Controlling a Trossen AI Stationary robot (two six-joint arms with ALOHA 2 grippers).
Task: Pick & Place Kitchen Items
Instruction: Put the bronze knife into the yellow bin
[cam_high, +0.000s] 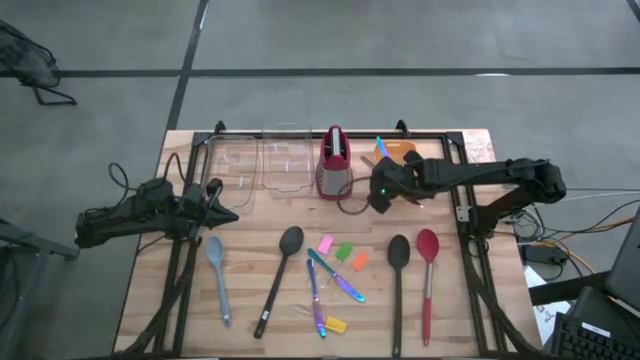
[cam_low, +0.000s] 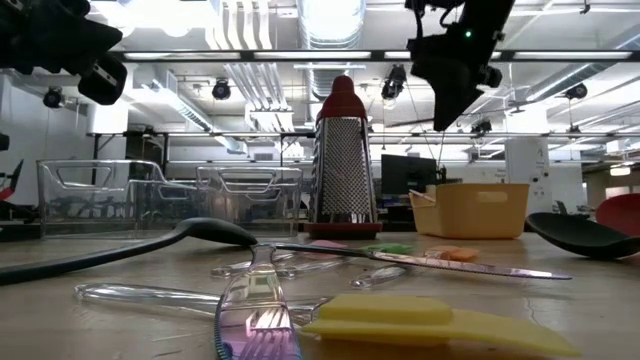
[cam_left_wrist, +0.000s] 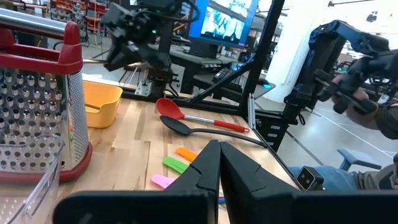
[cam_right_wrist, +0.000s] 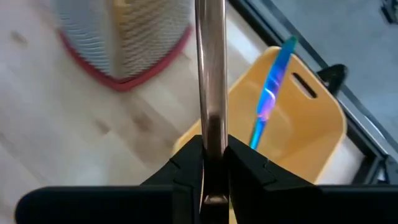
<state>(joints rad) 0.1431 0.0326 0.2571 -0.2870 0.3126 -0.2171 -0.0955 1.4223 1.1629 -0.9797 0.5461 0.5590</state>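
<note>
My right gripper (cam_high: 380, 195) hangs above the table between the red-and-grey grater (cam_high: 335, 165) and the orange bin (cam_high: 405, 152), shut on a thin pinkish metallic cutlery piece (cam_right_wrist: 210, 68). A blue cutlery piece (cam_right_wrist: 272, 87) leans in the orange bin (cam_right_wrist: 311, 124). Below, a grey-blue spoon (cam_high: 217, 275), two black spoons (cam_high: 280, 275) (cam_high: 398, 280) and a red spoon (cam_high: 428, 275) lie flat. Pink (cam_high: 325, 244), green (cam_high: 343, 251), orange (cam_high: 359, 261) and yellow (cam_high: 335, 324) clear-handled utensils and iridescent cutlery (cam_high: 335, 278) lie between them. My left gripper (cam_high: 215, 195) waits shut at the table's left. My right gripper pinches the cutlery piece's thin shaft (cam_right_wrist: 210, 140) between its two fingers, near one end. The fingers slant down from the table's right side. The piece runs on ahead past the fingertips, along them, lifted clear of the table.
Two clear plastic bins (cam_high: 262, 165) stand at the far left-centre, beside the grater. Black frame rails (cam_high: 470, 260) run along both sides of the table. A person sits beyond the table's right side (cam_left_wrist: 367, 106).
</note>
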